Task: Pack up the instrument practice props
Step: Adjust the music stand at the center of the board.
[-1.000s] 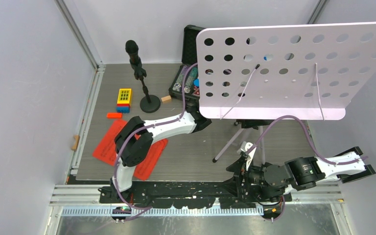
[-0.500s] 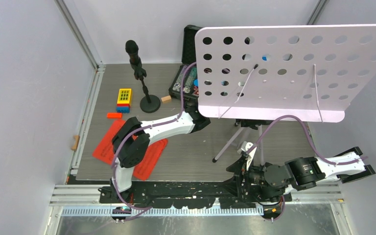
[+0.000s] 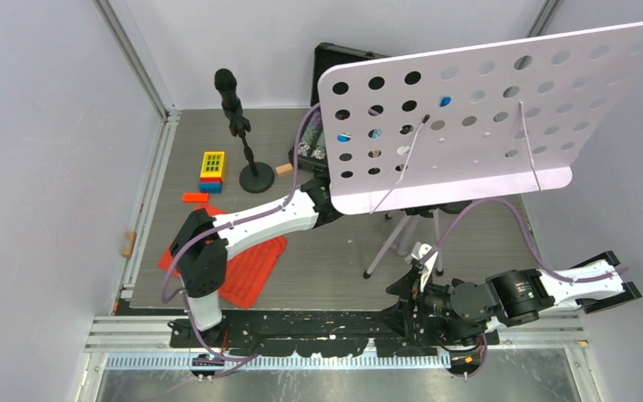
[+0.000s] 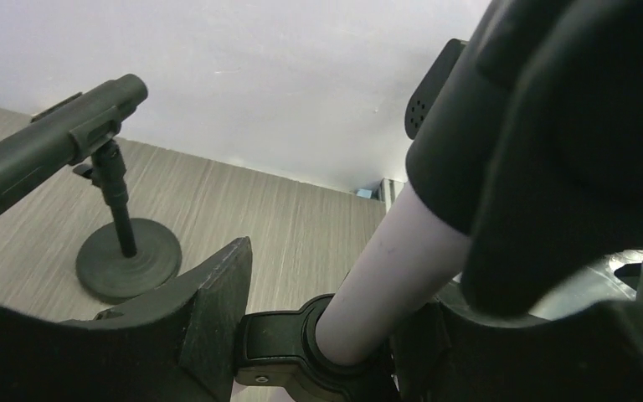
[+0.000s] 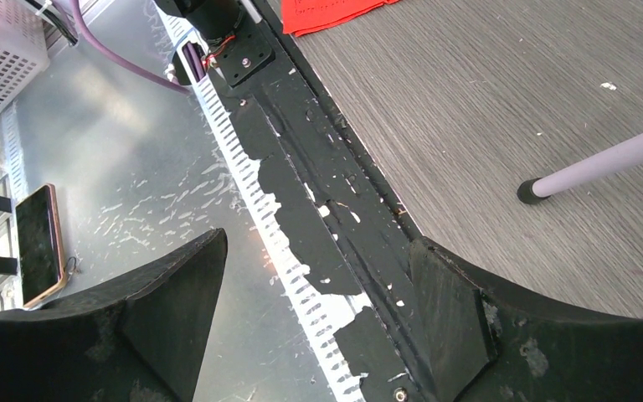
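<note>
Music rack (image 3: 460,163), standing just in front of the black case (image 3: 335,54), has just tipped and swung toward that case as my left gripper (image 4: 352,251) clamps its silver pole (image 4: 393,251), so I judge it held for packing; my right gripper (image 5: 318,247) idles open, well apart from the case.

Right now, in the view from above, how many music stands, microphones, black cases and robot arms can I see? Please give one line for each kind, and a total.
music stand: 1
microphone: 1
black case: 1
robot arms: 2
total: 5
</note>
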### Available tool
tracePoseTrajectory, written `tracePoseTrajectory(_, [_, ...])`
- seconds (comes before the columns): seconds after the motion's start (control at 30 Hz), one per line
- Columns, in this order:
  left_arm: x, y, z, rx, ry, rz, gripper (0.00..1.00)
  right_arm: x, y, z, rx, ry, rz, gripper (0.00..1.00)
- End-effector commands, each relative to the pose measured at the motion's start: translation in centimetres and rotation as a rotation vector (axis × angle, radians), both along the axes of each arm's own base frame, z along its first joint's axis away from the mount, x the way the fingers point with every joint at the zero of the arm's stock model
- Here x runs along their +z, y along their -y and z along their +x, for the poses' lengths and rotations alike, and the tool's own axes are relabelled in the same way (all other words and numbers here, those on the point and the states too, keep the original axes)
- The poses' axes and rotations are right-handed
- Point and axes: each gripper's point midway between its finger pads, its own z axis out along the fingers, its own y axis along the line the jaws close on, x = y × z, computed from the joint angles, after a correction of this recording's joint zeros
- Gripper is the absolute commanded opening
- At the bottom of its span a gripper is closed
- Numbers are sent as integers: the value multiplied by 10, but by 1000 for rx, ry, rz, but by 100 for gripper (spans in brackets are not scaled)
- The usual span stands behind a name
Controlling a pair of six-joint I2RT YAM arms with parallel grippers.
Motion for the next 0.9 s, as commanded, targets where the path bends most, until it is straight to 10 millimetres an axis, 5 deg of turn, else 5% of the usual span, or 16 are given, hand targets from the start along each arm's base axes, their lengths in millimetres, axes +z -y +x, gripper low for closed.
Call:
tracePoseTrajectory(0.0, [31, -20, 5, 66, 63, -28, 0, 12, -7, 2, -22, -7, 62, 85])
tracePoseTrajectory(0.33, [35, -26, 32, 193, 59, 4, 0, 12, -6, 2, -28, -13, 62, 85])
tracePoseTrajectory(0.5, [31, -25, 29, 158, 66, 8, 1, 9, -7, 2, -26, -14, 55, 85])
tracePoseTrajectory(0.57, [25, -21, 25, 127, 52, 11, 10, 9, -7, 2, -24, -12, 55, 85])
tracePoseTrajectory(0.7, [20, -17, 18, 85, 29, -20, 54, 10, -6, 3, -27, -10, 57, 85])
tracePoseTrajectory(0.87, [32, -15, 17, 75, 31, -74, 72, 8, -6, 2, -28, -13, 54, 85])
